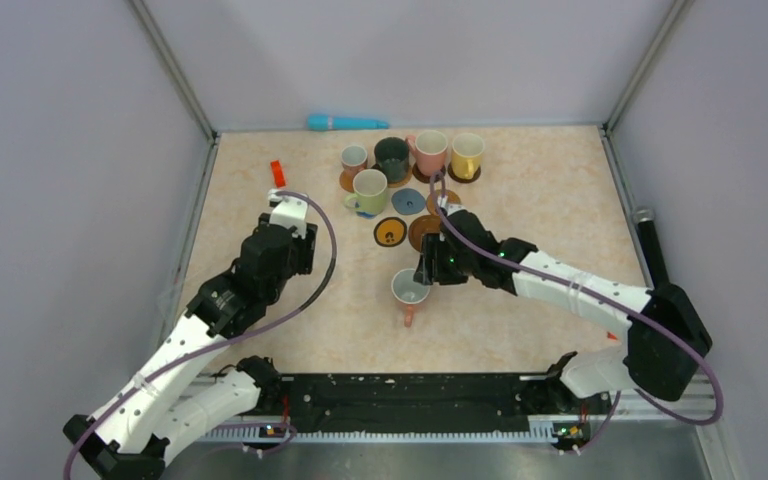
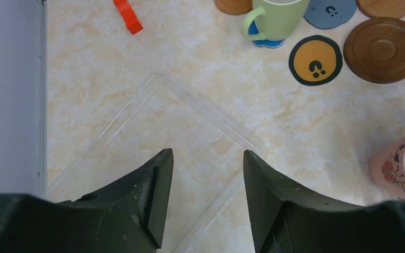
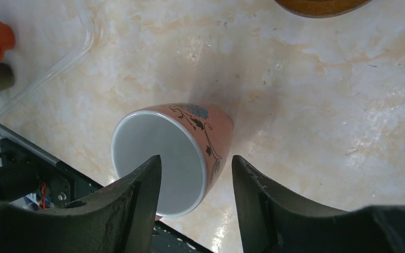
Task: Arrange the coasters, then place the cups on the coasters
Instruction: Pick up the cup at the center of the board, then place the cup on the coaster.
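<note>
A salmon floral cup (image 1: 410, 288) (image 3: 174, 153) stands upright on the bare table near the front. My right gripper (image 1: 430, 270) (image 3: 196, 158) is open astride its rim: one finger is over the white inside, the other outside with a gap to the wall. My left gripper (image 1: 287, 205) (image 2: 206, 153) hangs open over bare table. A green cup (image 1: 370, 190) (image 2: 274, 18) sits on a blue scalloped coaster (image 2: 266, 42). Brownish-pink, dark (image 1: 392, 155), pink (image 1: 431, 150) and yellow (image 1: 467, 153) cups stand behind on coasters. Bare coasters: grey-blue (image 1: 408, 200), black-rimmed orange (image 1: 390, 232) and dark brown (image 1: 424, 231).
A small red block (image 1: 277, 172) (image 2: 127, 16) lies at the back left. A teal stick (image 1: 345, 123) rests against the back wall. A black microphone (image 1: 650, 245) lies along the right wall. A clear plastic tray stands under my left gripper.
</note>
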Tool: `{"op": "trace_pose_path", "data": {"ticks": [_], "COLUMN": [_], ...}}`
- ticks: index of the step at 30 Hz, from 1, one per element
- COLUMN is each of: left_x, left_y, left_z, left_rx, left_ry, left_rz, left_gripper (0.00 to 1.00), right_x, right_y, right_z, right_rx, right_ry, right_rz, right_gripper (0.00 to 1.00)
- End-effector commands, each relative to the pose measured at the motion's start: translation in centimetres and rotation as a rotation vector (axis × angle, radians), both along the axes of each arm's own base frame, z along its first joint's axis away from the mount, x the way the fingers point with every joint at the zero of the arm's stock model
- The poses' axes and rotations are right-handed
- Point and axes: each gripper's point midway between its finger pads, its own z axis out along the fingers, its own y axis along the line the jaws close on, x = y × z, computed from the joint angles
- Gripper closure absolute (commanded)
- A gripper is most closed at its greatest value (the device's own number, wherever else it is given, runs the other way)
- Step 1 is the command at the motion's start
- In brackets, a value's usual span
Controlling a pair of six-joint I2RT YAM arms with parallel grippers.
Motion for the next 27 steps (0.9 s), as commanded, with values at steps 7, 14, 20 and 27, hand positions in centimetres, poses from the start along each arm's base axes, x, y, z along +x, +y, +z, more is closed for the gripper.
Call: {"op": "trace_pose_path", "data": {"ticks": [7,14,20,27], "left_x": [0.3,0.3,0.2,0.1], "left_y": [-0.2,-0.2,0.2,0.3], "left_z": [1.2,1.1,1.3,1.6], "left_rx": [-0.041,-0.042,-0.039,-0.039], "left_ry": [-0.054,-0.056,-0.067,-0.074], "left_rz": [0.002,0.004,0.016,0.016], "left_gripper": [0.44,0.44,0.44,0.44], "right_x": [1.4,3.7,7.8,14.4], "right_y": [2.0,1.4,-0.8,-5.0], "right_z": [-0.1,4.0,7.6,8.2], "right_rx": [-0.051,-0.09,-0.119,-0.235], "right_ry": [-0.052,-0.166,-0.229,-0.231], "right_rz": [0.0,-0.04,-0.107,-0.204], "right_gripper": [0.7,1.0,1.0,1.0]}}
